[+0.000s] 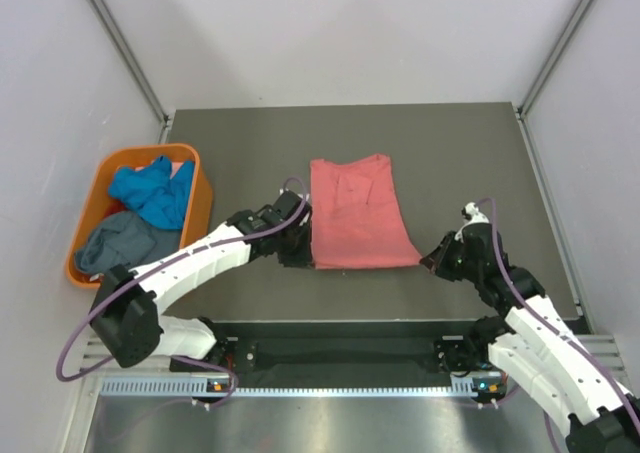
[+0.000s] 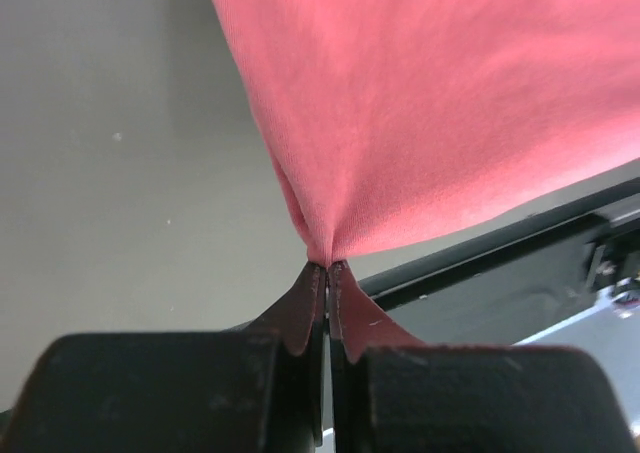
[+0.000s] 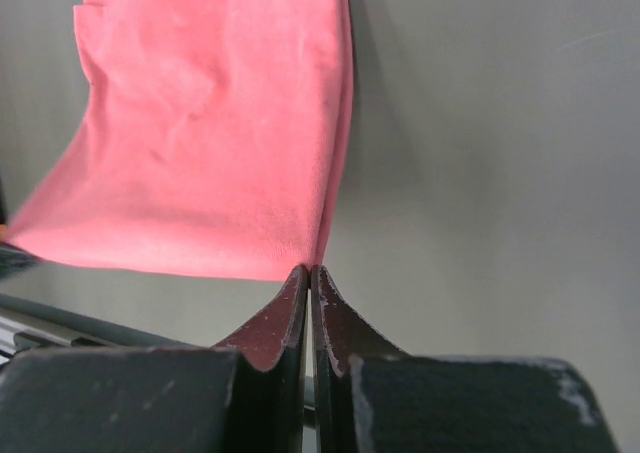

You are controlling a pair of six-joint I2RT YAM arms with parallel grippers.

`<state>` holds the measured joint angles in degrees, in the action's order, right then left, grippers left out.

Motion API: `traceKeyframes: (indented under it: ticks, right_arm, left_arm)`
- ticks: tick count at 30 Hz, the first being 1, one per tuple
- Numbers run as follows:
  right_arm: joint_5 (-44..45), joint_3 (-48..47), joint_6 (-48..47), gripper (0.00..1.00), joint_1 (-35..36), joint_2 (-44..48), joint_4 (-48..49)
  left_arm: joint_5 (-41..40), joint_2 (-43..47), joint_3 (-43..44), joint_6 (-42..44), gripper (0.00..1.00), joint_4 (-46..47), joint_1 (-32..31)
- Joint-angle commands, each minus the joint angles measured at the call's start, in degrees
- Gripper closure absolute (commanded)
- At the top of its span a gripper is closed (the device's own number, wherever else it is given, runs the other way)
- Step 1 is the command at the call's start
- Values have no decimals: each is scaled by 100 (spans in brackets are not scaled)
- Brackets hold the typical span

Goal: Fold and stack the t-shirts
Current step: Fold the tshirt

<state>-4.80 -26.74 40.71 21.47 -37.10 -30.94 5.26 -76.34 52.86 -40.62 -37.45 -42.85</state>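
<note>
I note orange plastic tub (image 1: 201, 205) at left edge of dark grey table (image 1: 470, 173); white wall panels (image 1: 330, 33) behind table.

Top view down from behind, wrist views close, all sharing pink t-shirt (image 1: 358, 218)

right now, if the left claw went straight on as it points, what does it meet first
Likely the salmon-pink cloth t-shirt: the left claw is shut on its corner, cloth spreading straight ahead.
</note>
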Motion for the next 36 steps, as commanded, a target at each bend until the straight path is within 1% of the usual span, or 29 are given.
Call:
traceKeyframes:
  ticks: [1,4,7,8,10,11,13,14,15,16,17,18,19,20,22,23,24,26,28,29,30,32,34,35,36]
  right_arm:
    - [312,-401,-54,100,-29,72,-299]
    - [453,-717,-247,100,-38,-226,-115]
    - [682,-1173,-493,100,-47,-814,140]
    - [743,-1306,-563,100,-56,-1173,297]
    - [735,-1754,-748,100,-108,-1579,456]
    - [691,-1912,-801,100,-134,-1981,614]
    - [603,-2395,-1003,100,-213,-2414,755]
    - [551,-2589,-1082,100,-240,-2842,808]
    - [550,-2982,-1213,100,-266,-3073,826]
    - [541,-3177,-1258,100,-310,-3275,852]
    - [506,-3353,-1328,100,-345,-3669,922]
    - [367,-3703,-1346,100,-415,-3855,966]
    - [261,-3881,-1372,100,-451,-4231,993]
    - [190,-4048,-1416,100,-477,-4418,1037]
    - [76,-4505,-1460,100,-591,-4778,1125]
    - [-29,-4646,-1513,100,-618,-5128,1221]
    - [-91,-4891,-1531,100,-679,-5306,1274]
    - [-188,-5156,-1574,100,-732,-5807,1379]
    - [-284,-5525,-1584,100,-794,-6158,1441]
    - [-407,-5657,-1584,100,-820,-6499,1502]
    - [-443,-5875,-1584,100,-846,-6659,1555]
    - [-574,-6079,-1575,100,-882,-7090,1731]
    - [-619,-6281,-1531,100,-917,-7362,1941]
    - [-610,-6317,-1522,100,-926,-7425,2029]
    - [-567,-6361,-1531,100,-934,-7486,2091]
  left_arm:
    - [-472,181,663,-25,100,-552,13]
    - [-1007,-56,1146,124,100,-702,13]
    - [-1272,-425,1665,326,100,-755,119]
    - [-1273,-661,1805,466,100,-755,189]
    - [-1185,-934,2262,660,100,-798,452]
    - [-1133,-1232,2438,722,100,-834,540]
    - [-1123,-1532,3000,853,100,-939,769]
    - [-1106,-1803,3193,976,100,-957,839]
    - [-1088,-1936,3569,1038,100,-966,1005]
    - [-1036,-2077,3747,1134,100,-966,1111]
    - [-975,-2366,3940,1161,100,-974,1321]
    - [-913,-2516,4308,1197,100,-992,1436]
    - [-904,-2831,4503,1223,100,-1044,1550]
    - [-877,-2991,4879,1232,100,-1045,1752]
    - [-641,-3298,5224,1302,100,-1001,1911]
    - [-553,-3622,5530,1346,100,-896,2051]
    - [-126,-3764,5655,1398,100,-808,2114]
    - [185,-4160,5936,1557,100,-502,2245]
    - [414,-4354,6016,1662,100,-185,2316]
    - [406,-4529,6069,1663,100,-44,2403]
    - [415,-4618,6104,1654,100,227,2456]
    - [686,-4872,6175,1540,100,544,2649]
    - [1028,-5083,6149,1496,100,1167,2747]
    - [1108,-5154,6131,1531,100,1379,2790]
    - [1179,-5215,6122,1644,100,1799,2800]
